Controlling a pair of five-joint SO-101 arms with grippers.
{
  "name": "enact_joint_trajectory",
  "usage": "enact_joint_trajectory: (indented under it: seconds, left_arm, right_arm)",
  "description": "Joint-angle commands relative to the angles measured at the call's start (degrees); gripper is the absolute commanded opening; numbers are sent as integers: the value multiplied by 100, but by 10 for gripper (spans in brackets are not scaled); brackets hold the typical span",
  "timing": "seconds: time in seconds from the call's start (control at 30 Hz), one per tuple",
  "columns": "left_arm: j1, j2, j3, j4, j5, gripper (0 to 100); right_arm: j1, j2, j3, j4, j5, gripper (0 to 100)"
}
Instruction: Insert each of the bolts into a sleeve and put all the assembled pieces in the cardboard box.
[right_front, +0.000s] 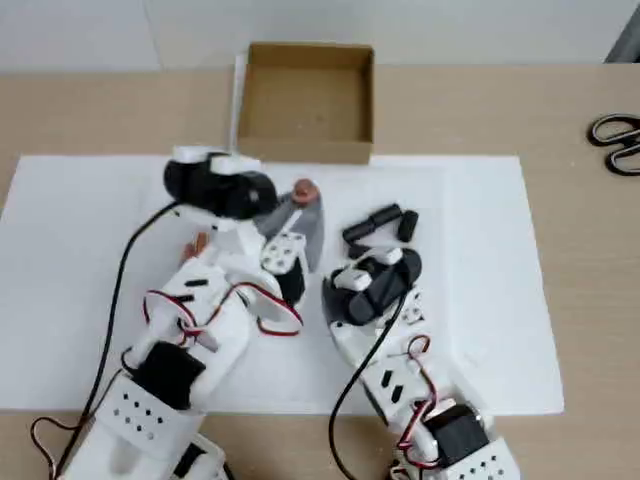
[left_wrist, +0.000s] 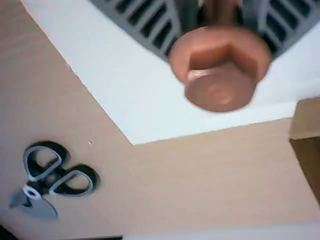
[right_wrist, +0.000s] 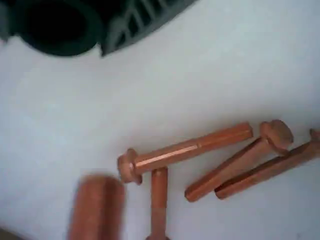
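left gripper (right_front: 303, 198) clamped on bolt (left_wrist: 220, 65), near side of cardboard box (right_front: 262, 104) | right gripper (right_wrist: 100, 30): grip cannot be told, sleeve (right_wrist: 55, 25) at it

Copper bolt (left_wrist: 220, 65) in left hand (left_wrist: 216, 20); black sleeve (right_wrist: 52, 42) in right hand (right_wrist: 60, 22); loose bolts (right_wrist: 185, 152) on sheet (right_wrist: 225, 75); spare sleeves (right_front: 380, 222) near cardboard box (right_front: 305, 150).

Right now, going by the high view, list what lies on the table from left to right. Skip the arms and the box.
loose bolts → held bolt → black sleeves → scissors
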Motion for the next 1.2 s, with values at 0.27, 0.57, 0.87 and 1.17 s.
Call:
enact_joint_trajectory:
  seconds: [0.27,0.57,0.87,1.17]
  left_arm:
    - [237,-114,470,-712,26,6]
    - [264,-105,497,-730,475,6]
    - [273,-105,866,-1046,510,6]
    - [273,-105,989,-1029,519,6]
  right_arm:
    - [-31,-22,-53,-145,-62,6]
    - [-40,-22,-53,-145,-62,6]
    - [-145,-22,-53,-145,-62,6]
    - [-251,-22,-53,-145,-62,6]
